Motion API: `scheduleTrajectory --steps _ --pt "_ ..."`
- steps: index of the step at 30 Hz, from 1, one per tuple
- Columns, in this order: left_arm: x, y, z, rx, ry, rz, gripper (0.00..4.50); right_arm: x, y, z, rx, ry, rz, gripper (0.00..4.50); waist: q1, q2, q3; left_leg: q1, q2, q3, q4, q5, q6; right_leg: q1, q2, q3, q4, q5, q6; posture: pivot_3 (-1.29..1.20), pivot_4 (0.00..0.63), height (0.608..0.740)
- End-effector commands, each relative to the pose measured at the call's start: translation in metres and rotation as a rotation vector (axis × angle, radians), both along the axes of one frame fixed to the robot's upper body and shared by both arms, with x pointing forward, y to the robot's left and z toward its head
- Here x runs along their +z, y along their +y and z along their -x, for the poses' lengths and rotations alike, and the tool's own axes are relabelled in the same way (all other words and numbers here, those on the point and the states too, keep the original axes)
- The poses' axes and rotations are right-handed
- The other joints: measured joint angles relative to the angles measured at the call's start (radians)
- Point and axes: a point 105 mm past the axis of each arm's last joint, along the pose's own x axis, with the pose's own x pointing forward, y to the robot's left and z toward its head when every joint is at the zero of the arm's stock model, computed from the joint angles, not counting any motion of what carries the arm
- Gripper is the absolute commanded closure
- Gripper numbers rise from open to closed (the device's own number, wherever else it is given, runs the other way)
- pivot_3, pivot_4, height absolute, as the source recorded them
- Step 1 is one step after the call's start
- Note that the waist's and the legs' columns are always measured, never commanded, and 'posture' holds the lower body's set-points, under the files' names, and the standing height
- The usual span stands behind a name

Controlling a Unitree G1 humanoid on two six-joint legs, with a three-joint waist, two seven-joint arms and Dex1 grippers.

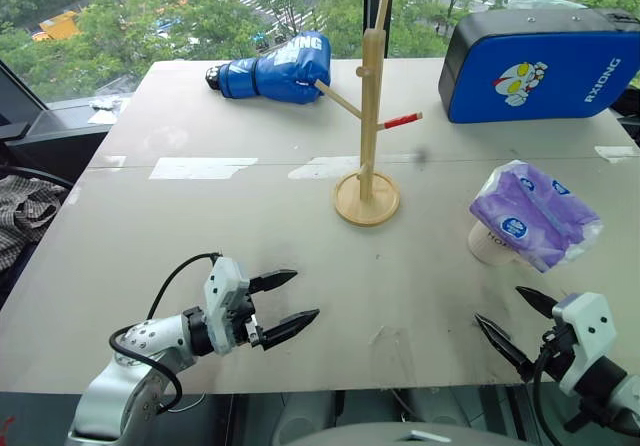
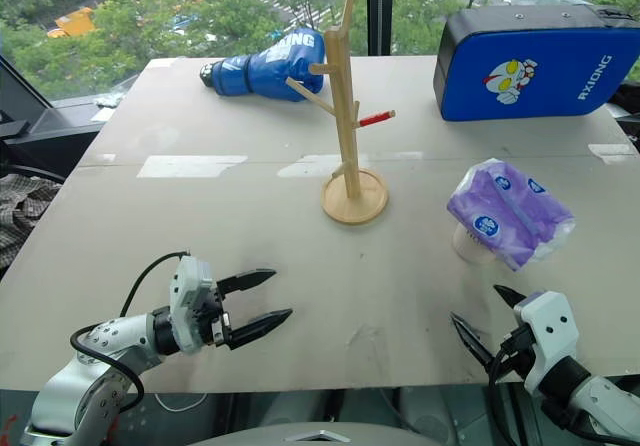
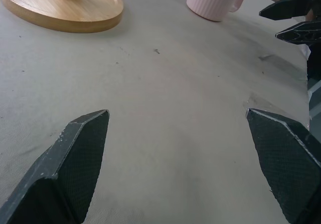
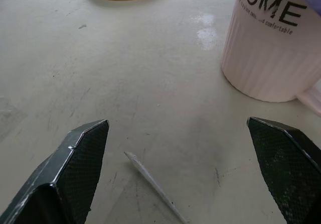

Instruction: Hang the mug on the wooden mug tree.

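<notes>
The wooden mug tree (image 1: 370, 106) stands upright on its round base at the middle of the table, one peg red-tipped. At the right stands the off-white mug (image 4: 273, 58), lettered "HOME"; a purple tissue pack (image 1: 533, 214) rests on top and hides its mouth. My right gripper (image 1: 498, 304) is open just short of the mug, near the table's front edge, with nothing between its fingers. At the front left my left gripper (image 1: 305, 296) is open and empty too, pointing toward the mug (image 3: 215, 0) and the tree's base.
A blue boxing glove (image 1: 275, 69) lies at the back beside the tree's pegs. A blue padded case (image 1: 540, 66) stands at the back right. Pale tape patches (image 1: 203, 168) cross the table (image 1: 200, 236). A thin white sliver (image 4: 150, 181) lies under the right gripper.
</notes>
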Motion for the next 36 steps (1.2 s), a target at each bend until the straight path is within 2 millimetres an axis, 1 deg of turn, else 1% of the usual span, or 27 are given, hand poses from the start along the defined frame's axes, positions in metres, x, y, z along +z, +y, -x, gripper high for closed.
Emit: scheduleTrajectory --steps 1,3,6,7,10,12,14,16,18,20,21,23,27,29,31,34,35,36 --pt "0.006 0.006 -0.004 -0.015 -0.056 0.009 0.0 0.005 0.001 -0.002 0.004 -0.055 0.011 0.04 0.0 0.0 0.0 0.0 0.0 0.0 0.0 0.0 0.0 0.0 0.0 0.0 0.0 0.0 0.0 0.0 0.15 0.74" --pt "0.01 0.004 -0.006 -0.064 -0.091 0.036 0.0 0.009 0.015 0.003 0.066 -0.105 0.034 0.04 0.003 0.001 0.0 0.0 0.0 0.0 0.0 0.0 0.0 0.0 0.0 -0.001 0.0 0.0 0.0 0.0 0.15 0.74" --pt "0.015 -0.003 -0.005 -0.139 -0.131 0.069 0.0 0.022 0.034 0.009 0.161 -0.173 0.037 0.04 0.004 0.001 0.0 0.0 0.0 -0.001 -0.001 0.0 0.0 0.0 0.0 -0.002 0.0 0.0 0.0 0.0 0.15 0.74" --pt "0.021 -0.006 -0.004 -0.172 -0.154 0.099 0.0 0.026 0.039 0.01 0.194 -0.192 0.048 0.04 0.004 0.001 0.0 0.0 0.0 -0.001 -0.001 0.0 0.0 0.0 0.0 -0.002 -0.001 0.0 0.0 0.0 0.15 0.74" --pt "0.039 -0.017 -0.003 -0.251 -0.196 0.152 0.0 0.048 0.05 0.004 0.23 -0.285 0.072 0.04 0.002 0.0 0.0 -0.001 0.0 -0.001 0.0 0.0 0.0 0.0 0.0 -0.002 -0.002 0.0 0.0 0.0 0.15 0.74" --pt "0.046 -0.023 0.001 -0.303 -0.197 0.157 0.0 0.057 0.051 0.0 0.26 -0.335 0.168 0.04 -0.002 0.0 -0.001 0.0 0.0 -0.001 0.0 0.0 -0.001 0.0 0.0 -0.002 -0.002 0.0 0.0 0.0 0.15 0.74" --pt "0.058 -0.031 0.006 -0.349 -0.215 0.162 0.0 0.074 0.047 -0.011 0.246 -0.453 0.361 0.04 -0.004 0.0 -0.001 0.0 0.0 -0.001 0.0 0.001 -0.001 0.0 0.0 -0.002 -0.002 0.0 0.0 0.0 0.15 0.74" --pt "0.066 -0.035 0.006 -0.374 -0.232 0.157 0.0 0.086 0.045 -0.018 0.226 -0.514 0.457 0.04 -0.004 0.0 0.0 -0.001 0.0 -0.001 0.0 0.002 -0.004 0.0 0.0 -0.002 -0.002 0.0 0.0 0.0 0.15 0.74" --pt "0.073 -0.038 0.003 -0.388 -0.24 0.165 0.0 0.091 0.039 -0.024 0.19 -0.537 0.529 0.04 0.0 0.0 -0.001 -0.001 0.0 -0.002 0.0 0.003 -0.004 0.0 0.0 -0.003 -0.002 0.0 0.0 0.0 0.15 0.74" --pt "0.078 -0.04 0.002 -0.404 -0.26 0.165 0.0 0.098 0.024 -0.033 0.099 -0.556 0.632 0.04 0.006 0.0 0.0 -0.001 0.0 -0.004 0.0 0.003 -0.005 0.0 0.001 -0.005 -0.002 0.0 0.0 0.0 0.15 0.74" --pt "0.081 -0.041 0.001 -0.407 -0.269 0.167 0.0 0.1 0.02 -0.035 0.075 -0.548 0.649 0.04 0.006 0.0 0.0 -0.002 0.0 -0.004 0.0 0.003 -0.005 0.0 0.001 -0.005 -0.002 0.0 0.0 0.0 0.15 0.74" --pt "0.084 -0.04 0.0 -0.405 -0.271 0.174 0.0 0.098 0.015 -0.038 0.054 -0.519 0.665 0.04 0.005 0.0 0.0 -0.002 -0.001 -0.003 0.0 0.003 -0.005 0.0 0.001 -0.004 -0.002 0.0 0.0 0.0 0.15 0.74" --pt "0.084 -0.027 0.002 -0.404 -0.265 0.168 0.0 0.094 0.003 -0.042 -0.001 -0.459 0.706 0.04 -0.001 0.0 0.0 -0.002 0.0 -0.003 0.0 0.003 -0.005 0.0 0.001 -0.004 -0.002 0.0 0.0 0.0 0.15 0.74" --pt "0.082 -0.023 0.002 -0.399 -0.267 0.163 0.0 0.089 -0.002 -0.043 -0.011 -0.418 0.727 0.04 -0.004 0.0 0.0 -0.002 0.0 -0.003 0.0 0.003 -0.005 0.0 0.001 -0.004 -0.002 0.0 0.0 0.0 0.15 0.74" --pt "0.081 -0.022 0.002 -0.389 -0.271 0.163 0.0 0.084 -0.008 -0.044 -0.022 -0.388 0.751 0.04 -0.003 0.0 0.0 -0.002 0.0 -0.003 0.0 0.003 -0.005 0.0 0.0 -0.004 -0.002 0.0 0.0 0.0 0.15 0.74" --pt "0.08 -0.022 0.002 -0.374 -0.276 0.165 0.0 0.084 -0.014 -0.047 -0.06 -0.376 0.743 0.04 -0.003 0.0 0.0 -0.002 0.0 -0.003 0.0 0.003 -0.005 0.001 0.0 -0.004 -0.003 0.0 0.0 0.0 0.15 0.74" --pt "0.079 -0.022 0.003 -0.371 -0.277 0.165 0.0 0.085 -0.015 -0.048 -0.059 -0.38 0.744 0.56 -0.003 0.0 0.0 -0.002 0.0 -0.003 0.0 0.003 -0.005 0.001 0.0 -0.004 -0.003 0.0 0.0 0.0 0.15 0.74" --pt "0.079 -0.022 0.004 -0.369 -0.278 0.164 0.0 0.086 -0.014 -0.049 -0.054 -0.385 0.743 0.92 -0.003 0.0 0.0 -0.002 0.0 -0.003 0.0 0.003 -0.005 0.001 0.0 -0.004 -0.003 0.0 0.0 0.0 0.15 0.74"
